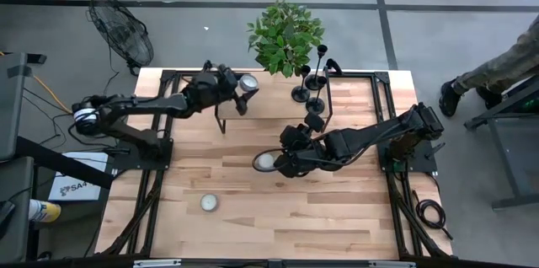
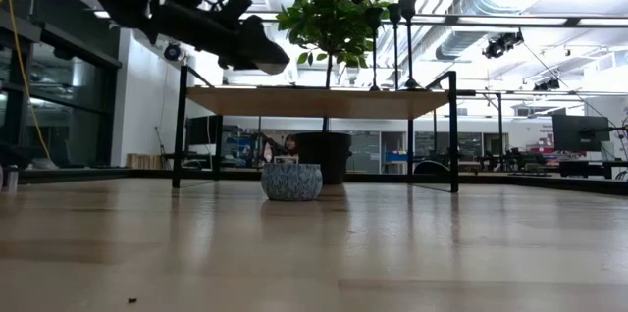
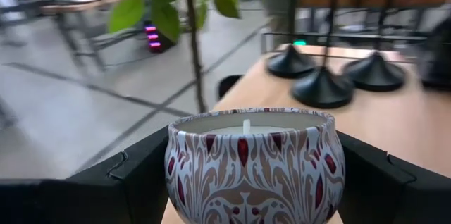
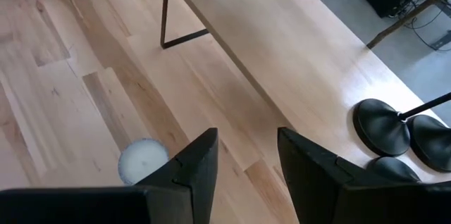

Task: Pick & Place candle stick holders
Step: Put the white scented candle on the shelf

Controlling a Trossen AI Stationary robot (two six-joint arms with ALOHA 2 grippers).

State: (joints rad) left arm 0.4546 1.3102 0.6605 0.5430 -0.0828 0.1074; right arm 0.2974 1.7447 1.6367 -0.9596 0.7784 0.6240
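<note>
Three black candle stick holders (image 1: 310,95) stand on their round bases at the right end of a raised wooden shelf (image 1: 278,104). Their bases also show in the left wrist view (image 3: 323,86) and the right wrist view (image 4: 380,125). My left gripper (image 1: 242,88) is over the shelf's left part, shut on a patterned candle tin (image 3: 254,160). My right gripper (image 4: 246,160) is open and empty above the table in front of the shelf, beside a white round candle (image 1: 264,163). My left gripper pinches the candle tin's round side wall (image 3: 180,168) between its two fingers, one on each side. The fingers come level from the table's left. The tin is upright with its wick up. I cannot tell whether its bottom touches the shelf.
A potted plant (image 1: 285,36) stands behind the shelf's far edge. A second white candle (image 1: 209,203) lies on the table near the front left. The shelf stands on thin black legs (image 4: 164,13). A fan (image 1: 122,32) and a person's legs (image 1: 497,70) are beyond the table.
</note>
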